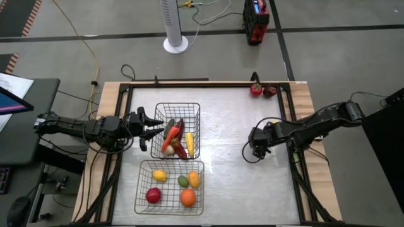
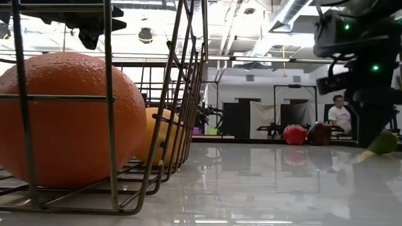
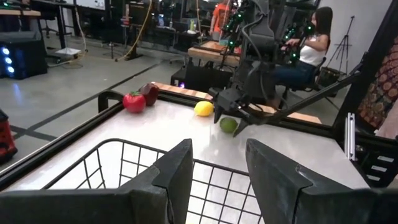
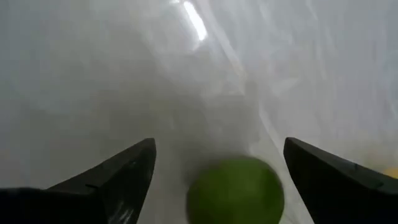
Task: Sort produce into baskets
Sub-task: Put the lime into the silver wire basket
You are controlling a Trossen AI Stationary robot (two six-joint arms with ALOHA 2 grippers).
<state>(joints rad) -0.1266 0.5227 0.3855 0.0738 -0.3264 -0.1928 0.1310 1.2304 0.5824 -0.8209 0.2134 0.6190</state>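
My right gripper (image 4: 219, 146) points down over the bare table right of the baskets, open, with a round green fruit (image 4: 236, 190) lying on the table between its fingers; gaps show on both sides of it. From the left wrist view this gripper (image 3: 230, 115) stands over the green fruit (image 3: 229, 125), a yellow fruit (image 3: 203, 109) just beyond it. My left gripper (image 1: 158, 131) hovers open and level at the left rim of the far basket (image 1: 197, 112), which holds elongated produce (image 1: 177, 137). The near basket (image 1: 140, 189) holds round fruits, among them an orange (image 2: 63, 119).
A red fruit (image 1: 255, 89) and a darker red one (image 1: 269, 91) lie at the table's far right corner. A raised frame edge (image 1: 208, 82) runs along the table's far side. Bare tabletop (image 1: 227, 183) spreads between the baskets and my right arm. A person sits beyond the table (image 3: 311, 50).
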